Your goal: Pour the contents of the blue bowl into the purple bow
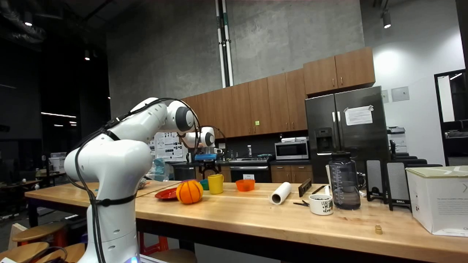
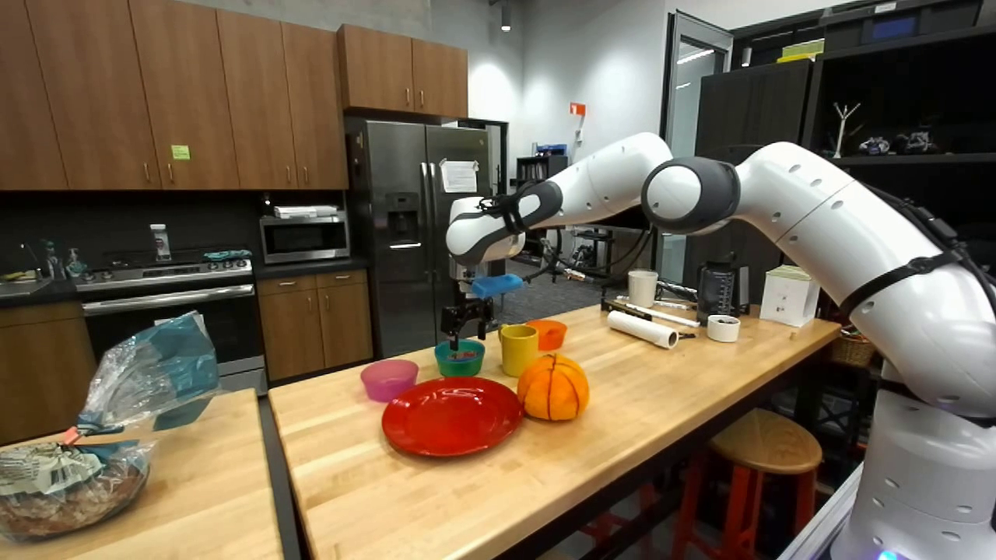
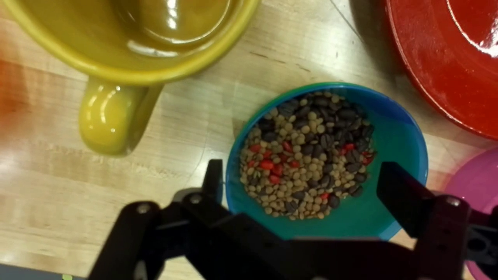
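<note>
The blue bowl [image 2: 459, 369] looks teal with a bluish rim and stands upright on the table. In the wrist view the blue bowl [image 3: 400, 136] holds tan lentils, dark beans and a few red pieces. The purple bowl [image 2: 389, 379] is pinkish and stands beside it; its edge shows at the right of the wrist view [image 3: 476, 179]. My gripper [image 3: 302, 165] is open and points down at the blue bowl. One finger is just outside the rim on the left; the other overlaps the bowl's right side. I cannot tell whether either touches it. In an exterior view the gripper [image 1: 210, 170] hangs above the table.
A yellow mug [image 3: 132, 74] stands close beside the blue bowl. A red plate [image 2: 453, 416] and an orange pumpkin-like ball [image 2: 553, 387] lie in front. An orange bowl [image 2: 549, 334] is behind the mug. A paper roll [image 2: 643, 329] and a white cup [image 2: 723, 327] are farther along.
</note>
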Controlling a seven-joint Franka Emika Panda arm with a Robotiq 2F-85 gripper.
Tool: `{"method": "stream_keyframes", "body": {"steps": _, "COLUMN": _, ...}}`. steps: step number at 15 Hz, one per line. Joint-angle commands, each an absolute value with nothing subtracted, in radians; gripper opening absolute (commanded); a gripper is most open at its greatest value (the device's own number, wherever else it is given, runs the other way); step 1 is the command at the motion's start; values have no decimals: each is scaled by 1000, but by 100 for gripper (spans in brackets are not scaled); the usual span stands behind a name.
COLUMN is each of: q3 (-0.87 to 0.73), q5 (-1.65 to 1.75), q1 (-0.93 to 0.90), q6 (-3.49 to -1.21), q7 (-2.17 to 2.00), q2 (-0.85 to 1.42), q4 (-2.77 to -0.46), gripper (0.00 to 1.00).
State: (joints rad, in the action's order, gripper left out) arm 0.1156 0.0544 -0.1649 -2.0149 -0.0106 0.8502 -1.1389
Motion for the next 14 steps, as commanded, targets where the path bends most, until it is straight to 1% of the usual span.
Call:
{"method": "stream_keyframes", "body": {"steps": 1, "q3": 103, "q5": 40, "q1": -175, "q6": -1957, "q7": -9, "q2": 883, "q4": -1066, "gripper": 100}}
{"method": "stream_keyframes", "body": {"steps": 6, "q3": 90, "q5": 55, "q1": -188, "q6": -1928, "q7": -23, "q2": 900, "q4": -1029, "gripper": 100}}
{"method": "stream_keyframes", "body": {"steps": 14, "q3": 96, "q5": 47, "q1": -193, "q6": -1954, "q7": -11, "q2": 886, "q4": -1048, "gripper": 100}}
